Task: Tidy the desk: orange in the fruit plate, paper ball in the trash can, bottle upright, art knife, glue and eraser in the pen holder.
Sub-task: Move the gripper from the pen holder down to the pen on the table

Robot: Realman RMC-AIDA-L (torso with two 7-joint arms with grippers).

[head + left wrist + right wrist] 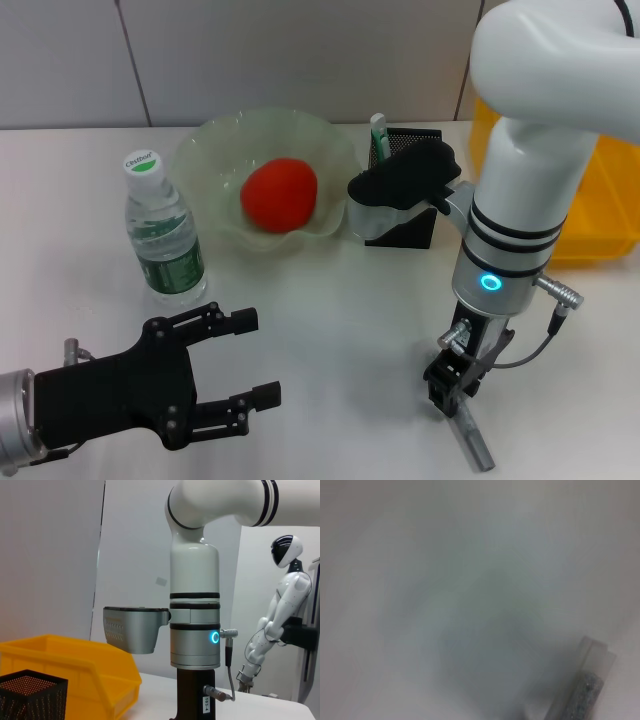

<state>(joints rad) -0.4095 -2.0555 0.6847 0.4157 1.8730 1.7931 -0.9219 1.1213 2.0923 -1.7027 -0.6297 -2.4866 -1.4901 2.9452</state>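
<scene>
The orange [279, 193] lies in the pale-green fruit plate [215, 140]. To its left the bottle [163, 233] stands upright. A green-and-white glue stick [379, 135] pokes out of the black mesh pen holder [412, 225], whose corner also shows in the left wrist view [30, 695]. The yellow trash can [605, 215] stands at the right, seen too from the left wrist [75, 670]. My right gripper [455, 392] points straight down onto the upper end of the grey art knife [475, 440], which lies flat on the table. My left gripper [245, 360] is open at the front left, holding nothing. The paper ball and eraser are out of view.
The right arm's wrist camera housing [400, 185] hangs in front of the pen holder. A white humanoid robot [277, 620] stands far off beyond the table. The white tabletop [340, 340] stretches between the two grippers.
</scene>
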